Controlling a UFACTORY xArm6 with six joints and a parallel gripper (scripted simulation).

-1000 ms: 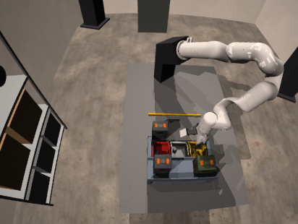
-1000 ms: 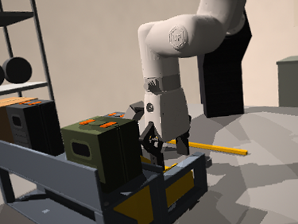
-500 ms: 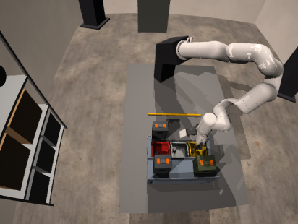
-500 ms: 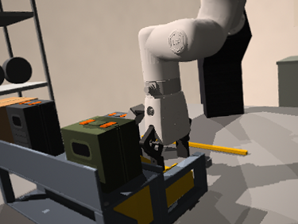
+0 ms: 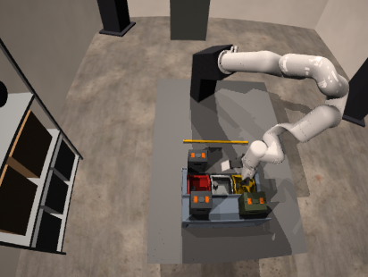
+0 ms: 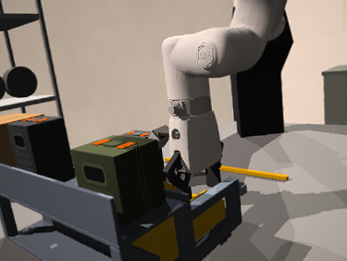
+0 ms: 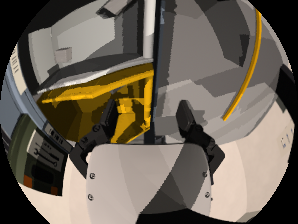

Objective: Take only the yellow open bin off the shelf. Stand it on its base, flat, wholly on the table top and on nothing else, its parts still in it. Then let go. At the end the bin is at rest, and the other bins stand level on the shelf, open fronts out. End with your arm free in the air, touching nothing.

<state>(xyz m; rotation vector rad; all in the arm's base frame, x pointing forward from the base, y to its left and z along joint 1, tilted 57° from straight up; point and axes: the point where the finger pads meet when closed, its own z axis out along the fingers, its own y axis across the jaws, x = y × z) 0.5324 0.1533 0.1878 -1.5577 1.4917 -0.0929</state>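
Observation:
The yellow open bin sits in the right slot of the blue-grey shelf on the table. Small yellow parts lie in it. My gripper is open and empty, low over the bin's outer end. In the wrist view one finger is inside the bin and the other is outside a dark upright edge. A red bin and a grey bin stand beside the yellow one.
A green box stands on the shelf close to my gripper. A dark box stands on the shelf, and another dark box stands behind it. A yellow bar lies on the table behind the shelf. The arm's black base is at the back.

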